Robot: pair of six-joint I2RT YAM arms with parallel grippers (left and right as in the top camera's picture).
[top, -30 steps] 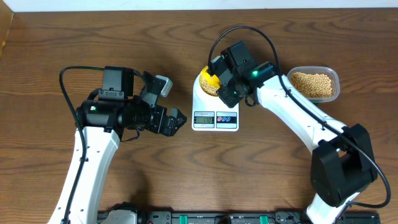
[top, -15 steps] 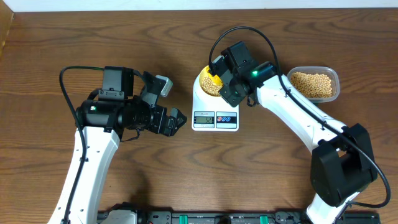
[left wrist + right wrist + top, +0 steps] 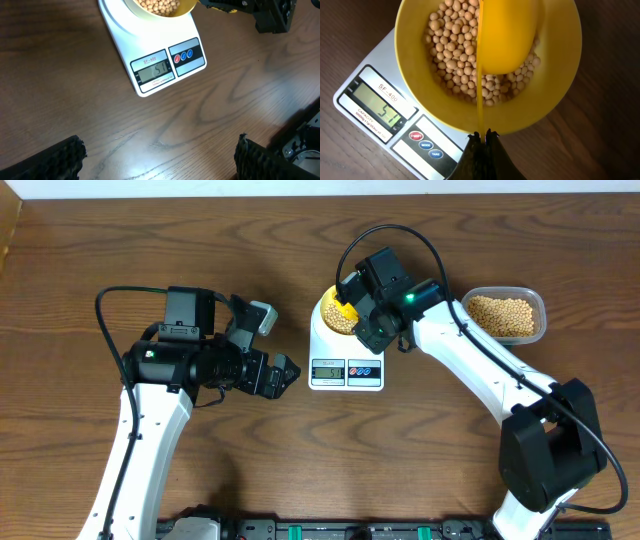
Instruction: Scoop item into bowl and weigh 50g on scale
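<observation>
The pale yellow bowl [image 3: 555, 95] sits on the white scale [image 3: 346, 362] and holds many tan beans [image 3: 455, 55]. The scale's display [image 3: 376, 106] reads 51; it also shows in the left wrist view [image 3: 155, 71]. My right gripper [image 3: 481, 134] is shut on the thin handle of a bright yellow scoop [image 3: 510, 35], whose head is turned on edge over the bowl [image 3: 340, 313]. My left gripper [image 3: 159, 155] is open and empty, over bare table left of the scale [image 3: 165, 60].
A clear plastic tub [image 3: 505, 315] of more beans stands at the right, behind the right arm. The table's wooden top [image 3: 300, 240] stretches on all sides.
The scoop over the bowl has shifted slightly and the scale's reading has changed a little. The left arm has not moved.
</observation>
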